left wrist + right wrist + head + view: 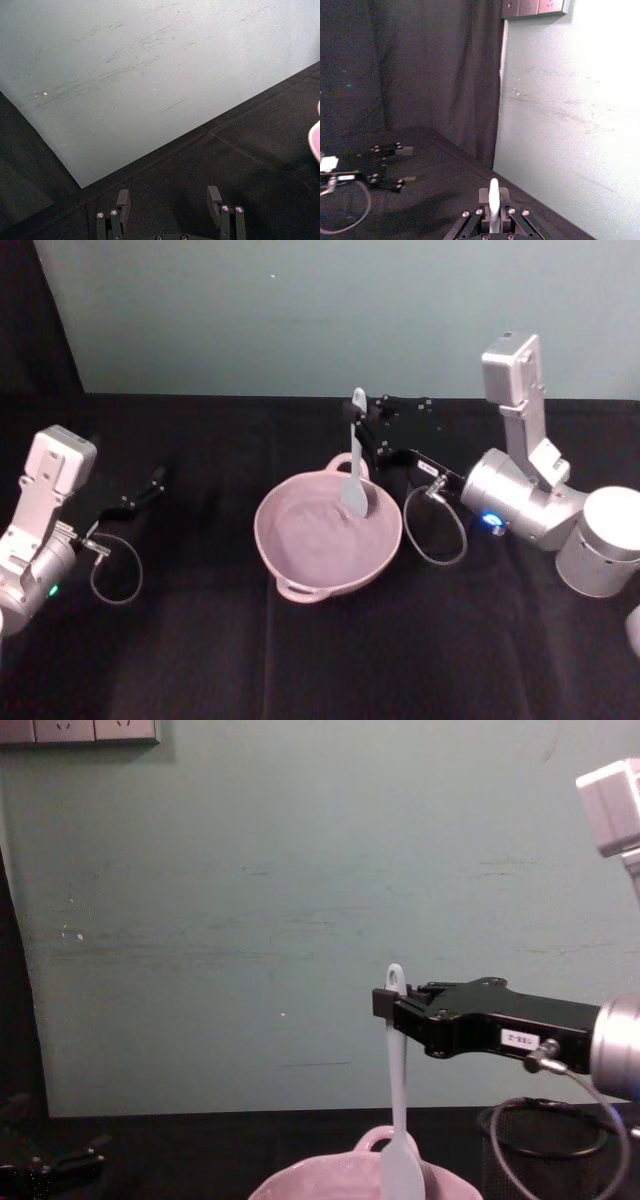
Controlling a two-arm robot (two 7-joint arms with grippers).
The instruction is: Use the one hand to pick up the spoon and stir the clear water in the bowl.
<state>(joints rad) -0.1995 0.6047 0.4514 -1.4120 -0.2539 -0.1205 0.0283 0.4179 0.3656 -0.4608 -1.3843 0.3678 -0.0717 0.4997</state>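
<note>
Reaching in from the right edge of the chest view, roughly level, forearm horizontal: right gripper [385, 1003], black, on a silver wrist [620, 1045], small white label on its side. Fingers pressed together on the spoon [397, 1070], pinching it just below the holed handle end. Spoon held upright, handle up, flat paddle head down, dropping to the bottom edge of the frame over the pale pink bowl [330, 1182].

In the head view, bowl low in the centre of the frame on the black table [200, 660], one loop handle at the far rim, another at the near rim. Spoon head inside the rim line, toward the bowl's far right side, close to the far handle. Cannot tell whether the head touches the liquid. Blue light showing on the wrist at right of frame, a cable loop [436, 530] hanging between wrist and bowl.

Lower right of the chest view, beneath the wrist: black wire-mesh cup [545, 1150].

Left middle of the head view: left gripper [155, 478], low over the table, well apart from the bowl. In the left wrist view, fingers spread at the bottom of the frame, nothing between them but black cloth, pale green wall [150, 75] beyond
</note>
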